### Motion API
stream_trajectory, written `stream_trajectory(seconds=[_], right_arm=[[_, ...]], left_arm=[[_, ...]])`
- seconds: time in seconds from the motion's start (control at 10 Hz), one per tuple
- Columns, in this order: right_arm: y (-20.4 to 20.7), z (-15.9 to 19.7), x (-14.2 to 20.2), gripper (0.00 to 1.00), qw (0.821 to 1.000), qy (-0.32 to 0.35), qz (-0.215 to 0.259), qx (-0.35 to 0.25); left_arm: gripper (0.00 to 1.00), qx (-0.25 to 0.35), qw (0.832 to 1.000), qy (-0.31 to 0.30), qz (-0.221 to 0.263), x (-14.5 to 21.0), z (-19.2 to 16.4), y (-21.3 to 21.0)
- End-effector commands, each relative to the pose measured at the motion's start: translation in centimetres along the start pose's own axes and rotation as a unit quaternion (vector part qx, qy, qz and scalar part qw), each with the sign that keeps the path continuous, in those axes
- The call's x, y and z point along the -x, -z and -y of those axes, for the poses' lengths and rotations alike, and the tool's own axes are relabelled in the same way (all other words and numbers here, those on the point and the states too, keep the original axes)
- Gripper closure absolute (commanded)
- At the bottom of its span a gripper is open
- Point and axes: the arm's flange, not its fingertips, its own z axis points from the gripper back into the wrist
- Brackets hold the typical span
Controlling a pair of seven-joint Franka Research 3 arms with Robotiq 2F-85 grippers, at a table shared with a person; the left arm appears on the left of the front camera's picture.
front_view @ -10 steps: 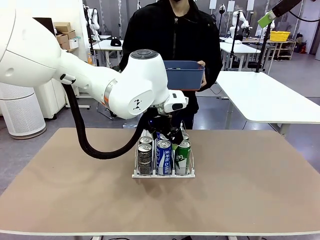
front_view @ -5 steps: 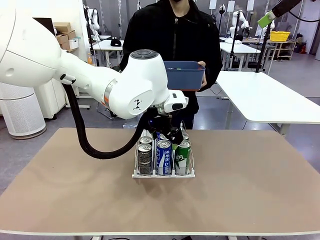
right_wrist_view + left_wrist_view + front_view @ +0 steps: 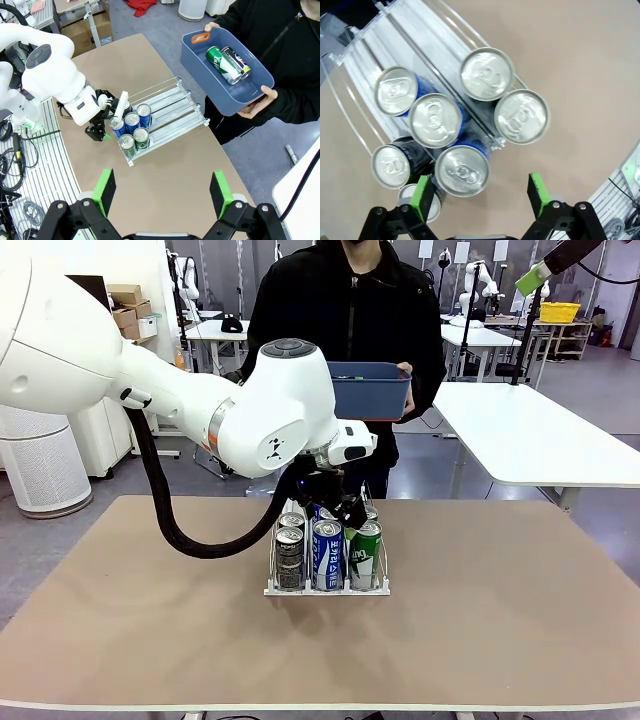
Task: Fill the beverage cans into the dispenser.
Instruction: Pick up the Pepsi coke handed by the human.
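Worktop (image 3: 500,620): the dispenser (image 3: 327,587) stands at its centre, directly below the left hand (image 3: 480,194). That hand's fingers are spread wide and grip nothing. The right hand (image 3: 163,192) hangs high above the worktop, also spread and empty. Dispenser: clear-and-white, three railed lanes. Beverage cans (image 3: 461,170): upright, silver tops, crowded at the front end. Front row reads black-grey, blue, green.

Upright cans (image 3: 327,554), front of wire dispenser (image 3: 322,590)

lab/workshop hall; white worktables (image 3: 530,430), stacked cardboard boxes (image 3: 130,305), yellow crate (image 3: 558,312) at back, grey floor (image 3: 60,540)
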Motion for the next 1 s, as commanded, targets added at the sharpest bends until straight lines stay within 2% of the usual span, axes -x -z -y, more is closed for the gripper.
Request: stream_trajectory(seconds=[0.0, 0.1, 0.3, 0.7, 0.9], right_arm=[[0.1, 0.0, 0.0, 0.00, 1.000, 0.001, 0.003, -0.004], [0.1, 0.0, 0.0, 0.00, 1.000, 0.001, 0.003, -0.004], [0.1, 0.0, 0.0, 0.00, 1.000, 0.001, 0.003, -0.004], [0.1, 0.0, 0.0, 0.00, 1.000, 0.001, 0.003, -0.004], [0.1, 0.0, 0.0, 0.00, 1.000, 0.001, 0.003, -0.004]], left_arm=[[0.00, 0.081, 0.995, 0.050, -0.003, 1.6, -1.3, -3.4], [0.00, 0.098, 0.992, 0.081, 0.014, 2.3, -2.0, -5.5], [0.00, 0.107, 0.989, 0.100, 0.033, 3.2, -3.6, -9.1], [0.00, 0.062, 0.987, 0.146, 0.030, 5.3, -7.1, -17.0], [0.00, 0.068, 0.980, 0.183, 0.042, 6.6, -10.2, -21.5]])
